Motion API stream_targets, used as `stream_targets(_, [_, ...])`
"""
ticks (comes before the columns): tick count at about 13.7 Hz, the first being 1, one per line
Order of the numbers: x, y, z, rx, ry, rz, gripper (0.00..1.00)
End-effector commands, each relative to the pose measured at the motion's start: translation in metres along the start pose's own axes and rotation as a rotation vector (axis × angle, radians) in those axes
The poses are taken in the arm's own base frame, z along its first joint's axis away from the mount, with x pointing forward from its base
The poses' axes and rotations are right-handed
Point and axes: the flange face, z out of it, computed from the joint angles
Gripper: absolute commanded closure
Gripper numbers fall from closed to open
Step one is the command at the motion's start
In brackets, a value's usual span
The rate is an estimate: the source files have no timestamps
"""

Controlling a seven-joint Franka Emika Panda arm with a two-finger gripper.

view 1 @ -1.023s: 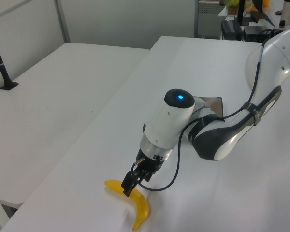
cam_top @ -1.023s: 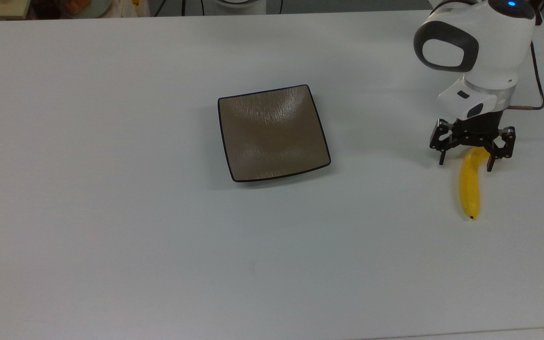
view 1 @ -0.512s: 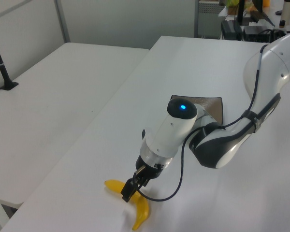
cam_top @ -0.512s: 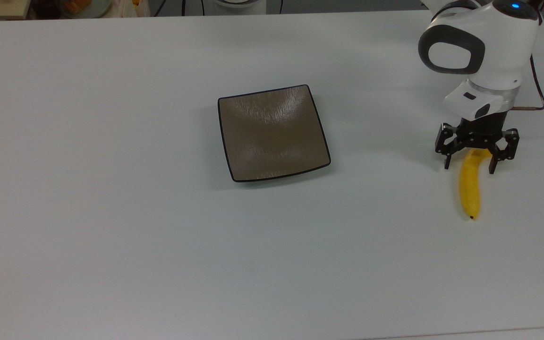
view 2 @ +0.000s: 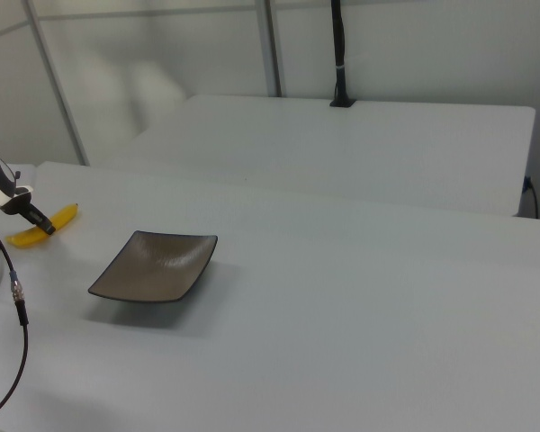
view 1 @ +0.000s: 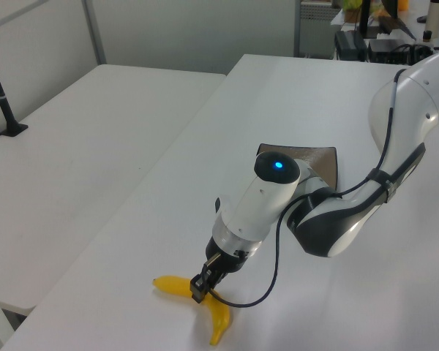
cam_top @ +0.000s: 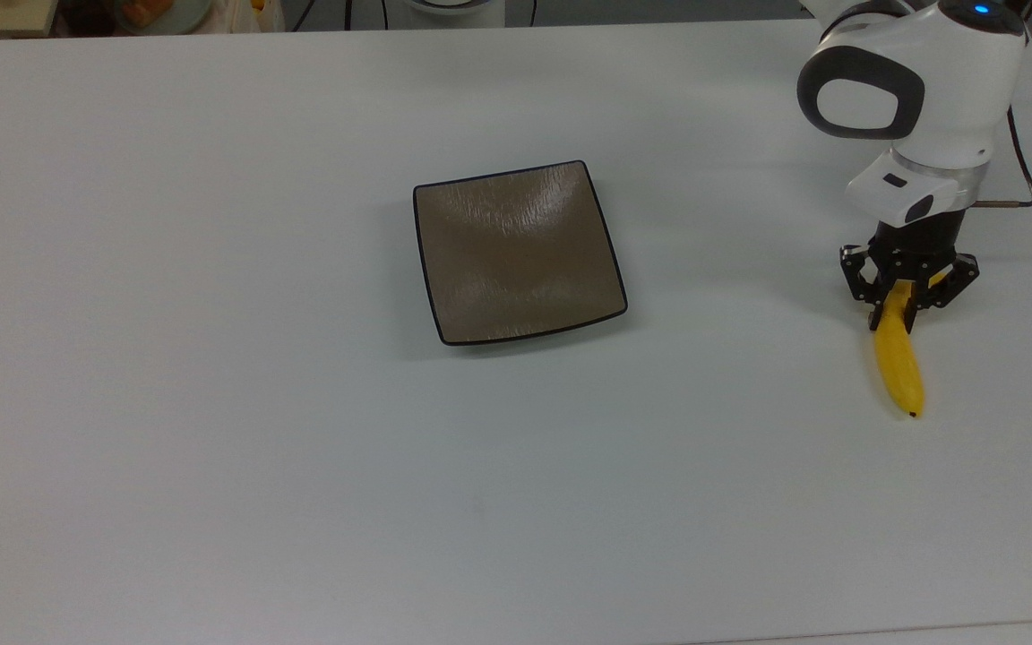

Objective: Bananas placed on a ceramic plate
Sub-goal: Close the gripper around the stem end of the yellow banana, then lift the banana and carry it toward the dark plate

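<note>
I have the gripper (cam_top: 898,309) clenched on the banana (cam_top: 898,358) around its middle; the banana lies on the white bench (cam_top: 211,403) at the top view's right. The ceramic plate (cam_top: 516,253) sits well apart, mid-bench.

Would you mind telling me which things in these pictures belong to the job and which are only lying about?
Part of the job:
- bright yellow curved banana, on the table
- square glossy brown-grey plate, nothing on it
- gripper, shut on the banana's middle

Lying about:
- black post on the neighbouring table
- clutter beyond the white table
</note>
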Motion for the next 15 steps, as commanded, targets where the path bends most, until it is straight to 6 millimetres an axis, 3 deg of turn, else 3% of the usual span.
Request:
stream_targets(1, [-0.004, 0.001, 0.000, -0.004, 0.018, -0.012, 0.81])
stream_targets(6, [0.022, 0.011, -0.054, -0.008, 0.060, -0.033, 0.81])
stream_targets(10, [0.032, 0.030, -0.095, -0.018, 0.045, -0.096, 0.81])
stream_targets(15, [0.041, 0.069, -0.121, -0.092, -0.143, -0.217, 0.81])
